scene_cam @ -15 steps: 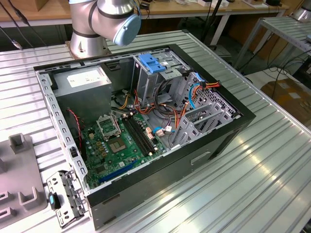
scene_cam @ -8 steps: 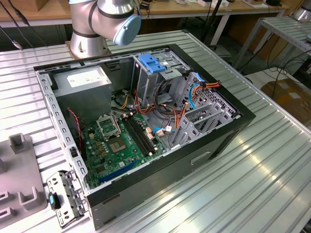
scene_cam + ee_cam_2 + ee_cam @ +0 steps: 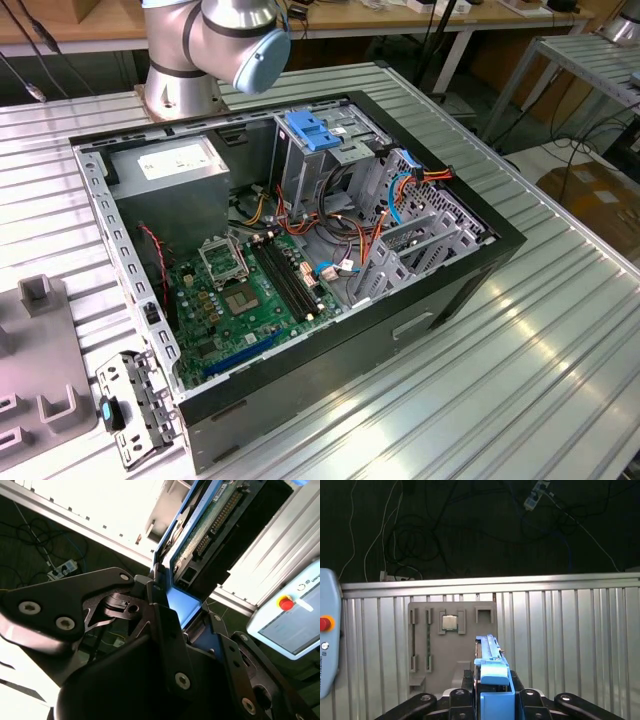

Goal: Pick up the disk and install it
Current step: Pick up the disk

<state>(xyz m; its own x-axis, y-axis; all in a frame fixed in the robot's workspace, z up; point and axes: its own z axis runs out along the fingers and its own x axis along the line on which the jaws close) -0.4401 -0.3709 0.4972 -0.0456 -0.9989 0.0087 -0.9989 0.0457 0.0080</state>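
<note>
One chip point(image 3: 450, 623) lies in the grey tray point(image 3: 437, 655); gripper point(image 3: 493, 692) clamps disk point(image 3: 490, 655).

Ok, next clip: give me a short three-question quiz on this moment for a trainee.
1. True or false: the gripper is shut on the disk.
2. In the first wrist view, what sits in the grey fixture plate? A a processor chip; B a fan; C a screwdriver.
3. In the exterior view, what colour is the latch atop the drive cage in the computer case?
Key: 1 true; 2 A; 3 blue.
</note>
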